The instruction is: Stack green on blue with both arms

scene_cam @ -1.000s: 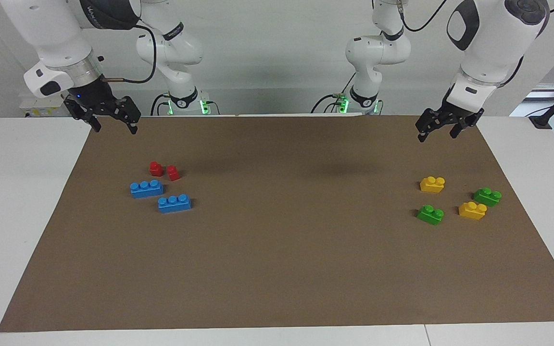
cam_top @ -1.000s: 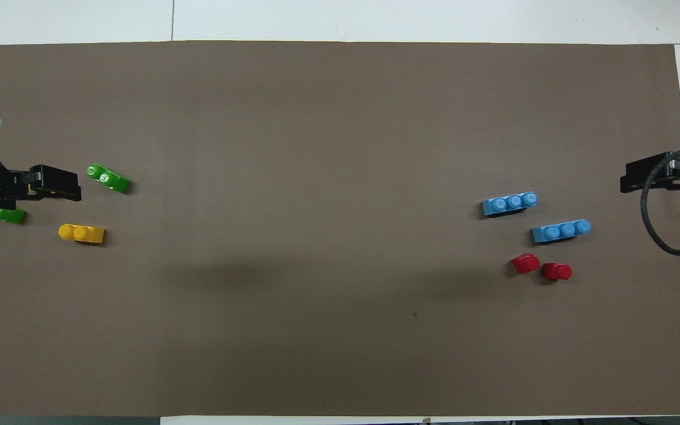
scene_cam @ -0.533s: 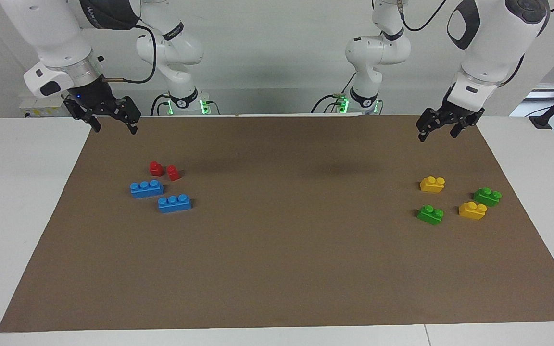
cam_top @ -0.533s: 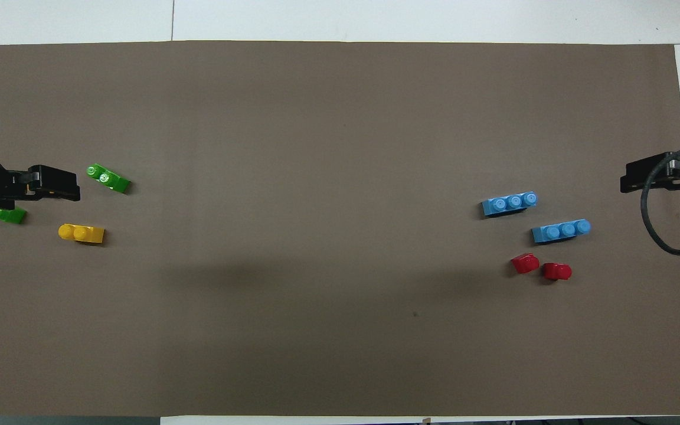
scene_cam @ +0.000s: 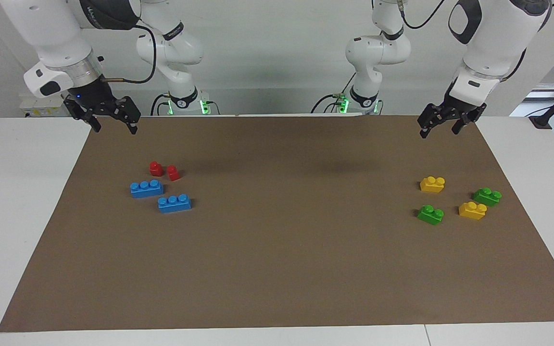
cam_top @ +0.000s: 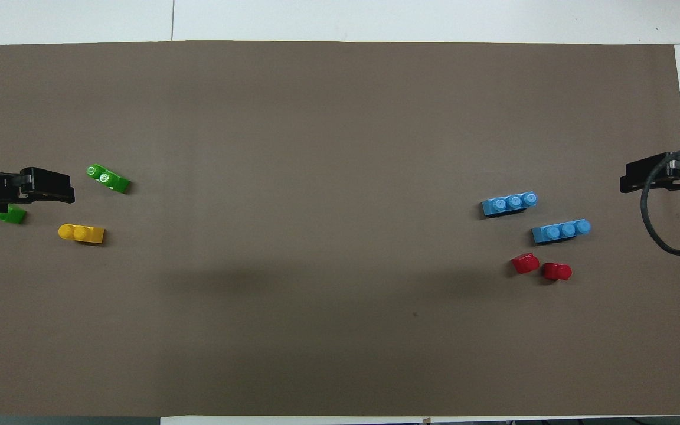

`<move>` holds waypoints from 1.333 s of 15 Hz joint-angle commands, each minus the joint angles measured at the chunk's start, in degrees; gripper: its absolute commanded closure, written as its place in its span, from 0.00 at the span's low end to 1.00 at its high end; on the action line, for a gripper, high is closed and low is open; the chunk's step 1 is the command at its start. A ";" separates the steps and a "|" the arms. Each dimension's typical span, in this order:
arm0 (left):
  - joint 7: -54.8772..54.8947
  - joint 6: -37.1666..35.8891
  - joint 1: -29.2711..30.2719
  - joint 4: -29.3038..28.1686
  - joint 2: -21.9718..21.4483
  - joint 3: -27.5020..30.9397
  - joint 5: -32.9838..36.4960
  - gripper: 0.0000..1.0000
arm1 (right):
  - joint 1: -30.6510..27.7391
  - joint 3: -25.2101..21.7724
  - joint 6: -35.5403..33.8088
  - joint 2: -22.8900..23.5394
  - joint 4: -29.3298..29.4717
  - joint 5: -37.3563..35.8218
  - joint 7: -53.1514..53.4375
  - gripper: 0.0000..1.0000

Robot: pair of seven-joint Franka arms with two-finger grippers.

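- Facing view: we see the left gripper (scene_cam: 439,127) raised over the robots' edge of the brown mat (scene_cam: 286,269), jaws spread and holding nothing
- The two green bricks lie on the mat well apart from those jaws, farther from the robots: one green brick (scene_cam: 431,214) beside a yellow brick (scene_cam: 472,210), the other green brick (scene_cam: 487,196) nearer to the left arm's end of the table; a second yellow brick (scene_cam: 432,184) lies nearest the robots of the four
- The right gripper (scene_cam: 113,122) hangs over the mat's corner at the right arm's end, jaws likewise apart and empty
- Two blue bricks, (scene_cam: 146,188) and (scene_cam: 174,203), lie flat on the mat, well clear of those jaws, with two red blocks (scene_cam: 164,170) just beside them on the robots' side
- Overhead view: we see the left gripper (cam_top: 51,186) between one green brick (cam_top: 108,178) and the other green brick (cam_top: 8,215), which it partly covers; one yellow brick (cam_top: 82,234) shows
- The right gripper (cam_top: 641,177) lies at the mat's edge; both blue bricks, (cam_top: 509,203) and (cam_top: 561,230), lie apart from it
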 commanded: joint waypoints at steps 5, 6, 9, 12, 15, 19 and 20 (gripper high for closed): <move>-16.69 2.17 -0.08 -3.49 -1.69 0.28 -0.62 0.00 | -0.74 0.28 1.29 0.37 0.32 -0.94 0.18 0.00; -19.59 2.96 -0.08 -4.11 -1.69 0.28 -0.62 0.00 | -0.83 0.28 1.39 0.46 0.23 -0.86 0.27 0.00; -29.52 5.50 0.62 -5.60 -1.25 0.28 -0.70 0.00 | -0.74 0.28 2.87 1.51 -0.21 -0.86 3.33 0.00; -30.34 8.93 1.85 -7.71 -0.38 0.28 -1.14 0.00 | -0.74 0.28 4.11 3.88 -0.03 0.19 13.57 0.00; -31.47 11.39 2.91 -7.72 2.78 0.28 -1.58 0.00 | -0.92 0.19 6.57 6.51 0.06 5.36 31.68 0.02; -32.09 15.61 3.69 -7.54 7.26 0.28 -1.58 0.00 | -1.18 0.19 9.56 10.38 0.14 11.69 53.03 0.03; -32.01 16.23 3.87 -7.46 7.80 0.28 -1.58 0.00 | -1.18 0.19 10.43 11.00 -0.03 13.54 58.40 0.04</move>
